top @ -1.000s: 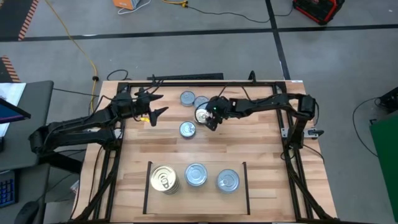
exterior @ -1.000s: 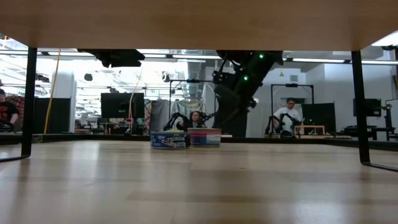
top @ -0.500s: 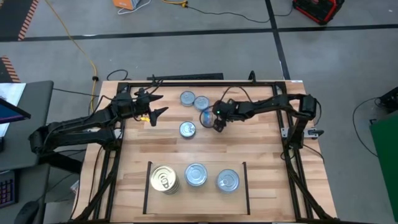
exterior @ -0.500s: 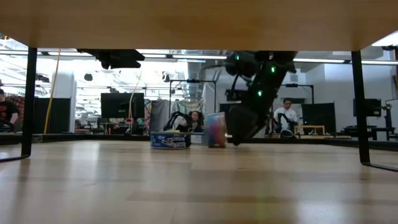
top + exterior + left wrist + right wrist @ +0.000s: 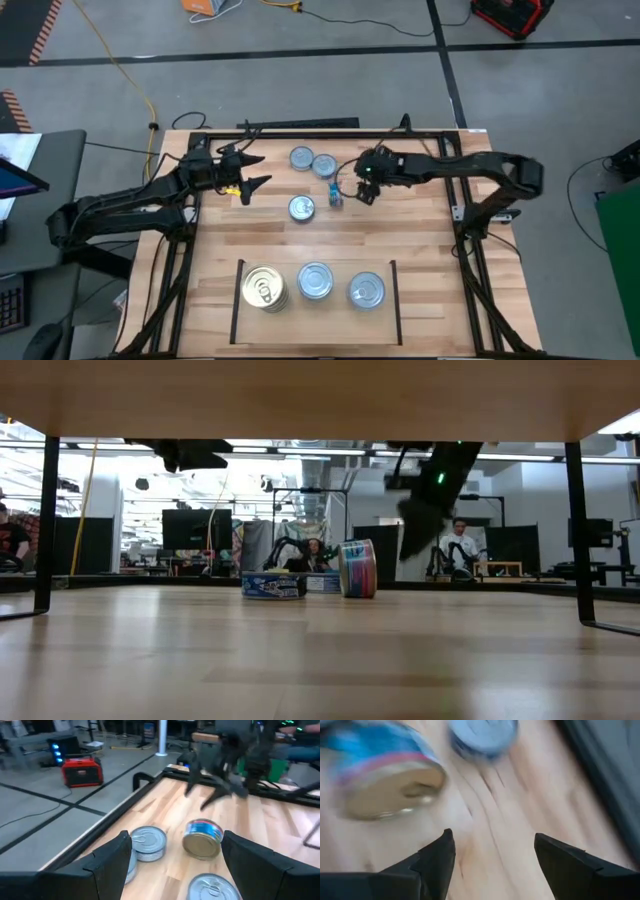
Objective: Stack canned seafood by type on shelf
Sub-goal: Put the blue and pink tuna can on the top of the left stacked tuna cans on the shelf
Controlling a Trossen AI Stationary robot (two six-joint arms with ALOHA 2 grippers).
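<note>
red case, yellow cable, black frame

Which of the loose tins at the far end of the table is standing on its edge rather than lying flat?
The blue-sided tin beside the open right gripper; it stands on edge, while the three silver-topped tins near it lie flat.

The wooden table carries three flat tins and one on edge near its far edge; three stacks line the near edge.

Tilted tin — open pincer empty
</note>
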